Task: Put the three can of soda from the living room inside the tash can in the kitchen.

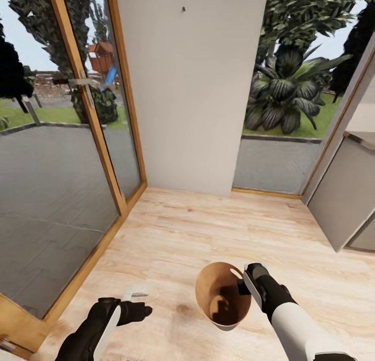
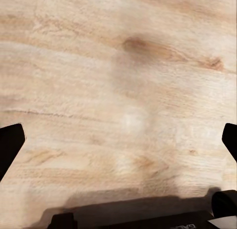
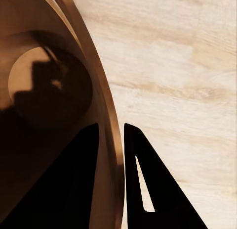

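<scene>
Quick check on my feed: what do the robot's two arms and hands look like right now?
Both arms pair glossy black joints with white shell panels. The left hand is black, with a pale grey plate beside the wrist. The right hand is black with a pale strip along one side, and its fingers are flat, dark, tapered blades.

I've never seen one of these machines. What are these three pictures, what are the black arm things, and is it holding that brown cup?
It is a simulated two-armed robot. The big picture looks down from its head; the other two come from cameras on its wrists. The "cup" is the tash can, a small bin with a wood-toned inside, and no cans show in it. The right hand is clamped on its rim: the right wrist picture shows one finger inside the wall and one outside. The left hand is open above the pale wood floor, holding nothing. Glass doors stand alongside.
</scene>
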Motion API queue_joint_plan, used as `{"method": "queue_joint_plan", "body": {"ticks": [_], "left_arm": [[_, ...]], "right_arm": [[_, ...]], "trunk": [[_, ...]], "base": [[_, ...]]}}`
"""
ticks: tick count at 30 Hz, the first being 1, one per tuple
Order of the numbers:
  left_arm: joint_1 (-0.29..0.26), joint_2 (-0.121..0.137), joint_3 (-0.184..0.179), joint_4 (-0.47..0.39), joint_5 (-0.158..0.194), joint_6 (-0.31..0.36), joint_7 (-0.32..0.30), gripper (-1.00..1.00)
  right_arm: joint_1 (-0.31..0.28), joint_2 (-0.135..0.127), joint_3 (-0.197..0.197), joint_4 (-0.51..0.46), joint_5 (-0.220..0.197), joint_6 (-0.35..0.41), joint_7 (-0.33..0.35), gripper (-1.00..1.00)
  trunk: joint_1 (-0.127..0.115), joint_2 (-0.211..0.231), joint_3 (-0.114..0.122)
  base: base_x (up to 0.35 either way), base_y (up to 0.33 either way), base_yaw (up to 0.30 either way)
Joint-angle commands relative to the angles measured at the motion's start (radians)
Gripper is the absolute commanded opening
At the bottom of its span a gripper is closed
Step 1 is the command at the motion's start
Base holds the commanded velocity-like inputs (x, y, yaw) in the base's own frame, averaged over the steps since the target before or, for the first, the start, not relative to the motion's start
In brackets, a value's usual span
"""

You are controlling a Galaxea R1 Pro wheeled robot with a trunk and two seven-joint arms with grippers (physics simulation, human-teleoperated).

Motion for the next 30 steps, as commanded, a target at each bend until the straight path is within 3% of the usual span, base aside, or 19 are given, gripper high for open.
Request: {"method": "queue_joint_plan", "body": {"ticks": [1,9,12,17,25,30], "left_arm": [[0.000,0.000,0.000,0.000,0.000,0.000,0.000,1.00],[0.000,0.000,0.000,0.003,-0.001,0.000,0.000,1.00],[0.000,0.000,-0.001,0.005,-0.001,-0.001,0.015,1.00],[-0.001,-0.009,-0.001,0.007,0.002,-0.017,0.090,1.00],[-0.002,-0.025,-0.001,0.013,0.002,-0.022,0.108,1.00],[-0.002,-0.030,-0.001,0.014,0.004,-0.023,0.110,1.00]], "right_arm": [[0.000,0.000,-0.001,0.000,-0.006,-0.001,0.004,-1.00],[0.000,-0.006,-0.004,0.001,-0.005,0.000,0.003,-1.00],[0.000,-0.009,-0.002,0.001,-0.004,0.000,0.002,-1.00],[0.000,-0.017,-0.001,0.006,-0.004,0.002,0.001,-1.00],[0.000,-0.031,-0.003,0.010,-0.005,0.002,0.001,-1.00],[0.000,-0.034,-0.005,0.009,-0.006,0.002,0.002,-1.00]], "trunk": [[-0.004,0.007,0.003],[-0.035,0.063,0.022],[-0.046,0.084,0.030],[-0.065,0.119,0.043],[-0.096,0.175,0.064],[-0.115,0.210,0.078]], "base": [[0.000,0.000,0.251],[0.000,0.000,0.253],[0.000,0.000,0.255],[0.000,0.000,0.260],[0.000,0.000,0.255],[0.000,0.000,0.068]]}}
